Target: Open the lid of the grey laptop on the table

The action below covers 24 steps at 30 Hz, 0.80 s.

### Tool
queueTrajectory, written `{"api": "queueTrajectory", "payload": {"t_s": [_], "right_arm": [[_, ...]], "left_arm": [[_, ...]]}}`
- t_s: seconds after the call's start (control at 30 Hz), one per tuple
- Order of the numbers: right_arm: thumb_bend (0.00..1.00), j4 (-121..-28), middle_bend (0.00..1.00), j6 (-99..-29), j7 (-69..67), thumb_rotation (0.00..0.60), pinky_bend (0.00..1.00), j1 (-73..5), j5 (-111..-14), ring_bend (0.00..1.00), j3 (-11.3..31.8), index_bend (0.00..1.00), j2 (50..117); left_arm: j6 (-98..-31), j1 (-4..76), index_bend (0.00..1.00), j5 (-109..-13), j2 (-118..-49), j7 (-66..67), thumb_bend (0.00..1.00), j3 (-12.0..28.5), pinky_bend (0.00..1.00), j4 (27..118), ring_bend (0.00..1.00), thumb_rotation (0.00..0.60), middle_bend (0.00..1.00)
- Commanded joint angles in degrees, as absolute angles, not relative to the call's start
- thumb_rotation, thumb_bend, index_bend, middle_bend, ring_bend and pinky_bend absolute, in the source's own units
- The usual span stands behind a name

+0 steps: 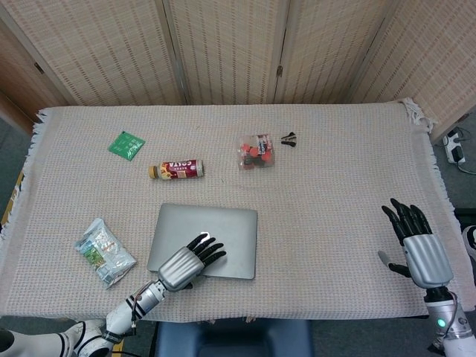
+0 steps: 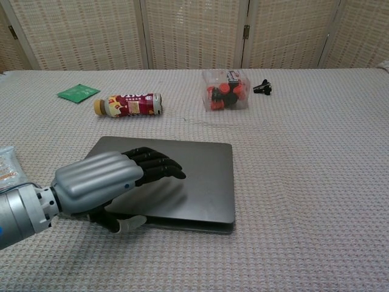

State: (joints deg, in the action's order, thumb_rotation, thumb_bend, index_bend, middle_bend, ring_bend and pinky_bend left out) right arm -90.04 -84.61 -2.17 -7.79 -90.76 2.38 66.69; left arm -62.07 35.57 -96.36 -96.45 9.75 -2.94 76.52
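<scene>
Left robot hand (image 2: 103,182) grips the grey laptop (image 2: 200,176) lid's front edge, slightly raised; right robot hand (image 1: 416,242) open, fingers spread.

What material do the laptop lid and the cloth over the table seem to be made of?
The grey laptop lid looks like matte brushed metal, perhaps aluminium: an even grey with a soft sheen. The table cloth looks like woven cotton or similar: beige waffle texture, with a fringe at its edges.

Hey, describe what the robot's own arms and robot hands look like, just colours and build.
Each robot hand has a ribbed silver-grey metal back and black segmented fingers: the left robot hand and the right robot hand match. The left forearm is silver with dark bands, widening into a white shell. The right wrist carries a small green light.
</scene>
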Motion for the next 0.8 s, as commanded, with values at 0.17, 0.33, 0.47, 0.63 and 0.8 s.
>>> {"api": "queueTrajectory", "payload": {"t_s": [0.17,0.33,0.47,0.63,0.8], "right_arm": [[0.29,-90.23,0.0,-85.23,-3.82,0.6,0.0,-7.79,-93.6,0.04,1.08,0.0,66.77],[0.29,-90.62,0.0,-83.36,-5.48,0.6,0.0,-8.95,-98.3,0.06,-1.8,0.0,66.51],[0.33,-90.72,0.0,-80.05,-8.11,0.6,0.02,-11.09,-102.54,0.1,-4.6,0.0,66.53],[0.63,-91.1,0.01,-75.07,-11.64,0.6,0.06,-14.74,-106.97,0.15,-7.55,0.0,66.73],[0.79,-92.69,0.05,-68.97,-12.75,0.6,0.06,-19.15,-109.32,0.16,-9.02,0.0,67.21]], "left_arm": [[-71.29,33.33,0.17,-99.1,-101.59,3.8,0.58,-2.16,0.0,67.26,0.09,0.6,0.15],[-77.75,32.48,0.15,-99.78,-106.38,-0.89,0.6,-0.2,0.0,58.9,0.08,0.6,0.15],[-79.37,32.89,0.15,-98.96,-108.26,-3.31,0.61,1.51,0.0,56.1,0.08,0.6,0.15],[-79.49,34.23,0.15,-98.58,-108.44,-3.1,0.61,2.9,0.0,56.62,0.07,0.6,0.15],[-78.35,36.01,0.15,-97.47,-108.34,-2.3,0.61,4.81,0.0,58.14,0.07,0.6,0.15]]}}
